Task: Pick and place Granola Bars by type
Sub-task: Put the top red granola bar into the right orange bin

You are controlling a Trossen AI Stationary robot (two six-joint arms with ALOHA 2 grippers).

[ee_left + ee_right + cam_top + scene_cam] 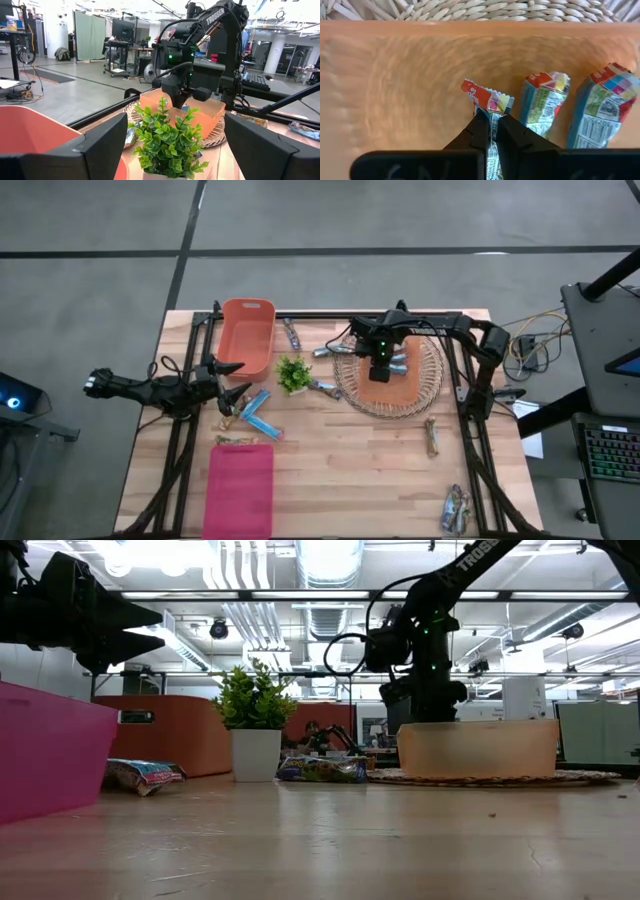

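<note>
We've got the wooden table (pixel 330 480) with three containers on it: a magenta bin (pixel 240 490) at the near edge on the left, an orange bin (pixel 246 335) at the far left, and a small pale orange tray (pixel 385 392) sitting on a round wicker mat (pixel 425 385) on the right. A little green plant (pixel 293 373) stands between the orange bin and the mat.

The granola bars are spread all over. Two silver-blue ones (pixel 570 107) already lie side by side in the tray, a couple of bright blue ones (pixel 258 415) sit near the left gripper, a tan-brown one (pixel 238 441) lies just beyond the magenta bin, and a few more are scattered on the right side of the table (pixel 432 435).

Right gripper (pixel 492 125) is down inside the tray, fingers pinched tight on the crimped end of a third silver-blue bar (pixel 487 102), right beside the other two. So we reckon this one is about to be dropped off with its matching type.

Left gripper (pixel 232 395) hangs above the table by the orange bin, fingers spread wide, holding nothing.

Handling-wise, these look light and a bit crinkly, with slick foil wrappers. Grabbing the flat sealed end seems to work, but the bar dangles and can twist. We'd guess a pinch across the middle is steadier for the ones lying flat.
</note>
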